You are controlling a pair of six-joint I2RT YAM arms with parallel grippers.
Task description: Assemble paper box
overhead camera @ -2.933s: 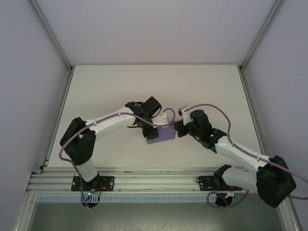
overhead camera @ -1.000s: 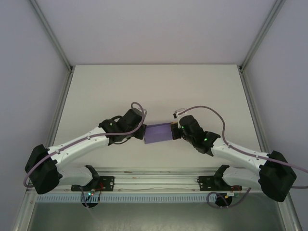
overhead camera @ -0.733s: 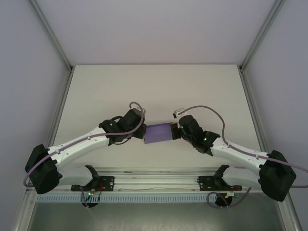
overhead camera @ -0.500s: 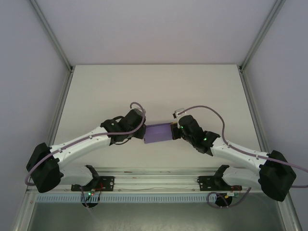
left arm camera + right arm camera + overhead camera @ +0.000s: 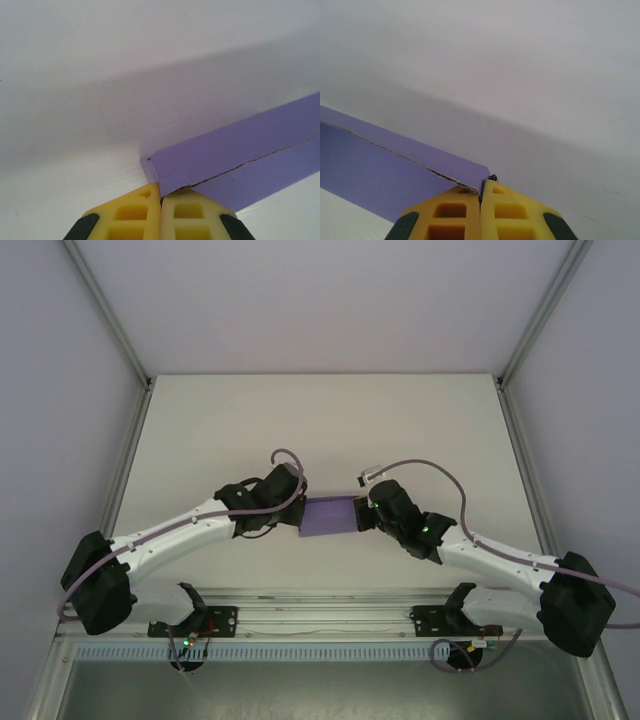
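box: lavender box (image 5: 330, 516) lies flat on the table (image 5: 320, 420), centre, between the two grippers
left gripper: (image 5: 298, 518) at the box's left end; in the wrist view its yellow fingers (image 5: 132, 212) are pressed together, tips touching the box's corner (image 5: 240, 155)
right gripper: (image 5: 362, 515) at the box's right end; fingers (image 5: 510, 210) pressed together, tips against the box's corner (image 5: 375, 170)
grip: cannot tell whether either pinches card

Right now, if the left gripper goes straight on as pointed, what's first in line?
The paper box: its corner already sits at the shut fingers of the left gripper, apparently pinched, so any advance would likely shove it toward the right gripper.
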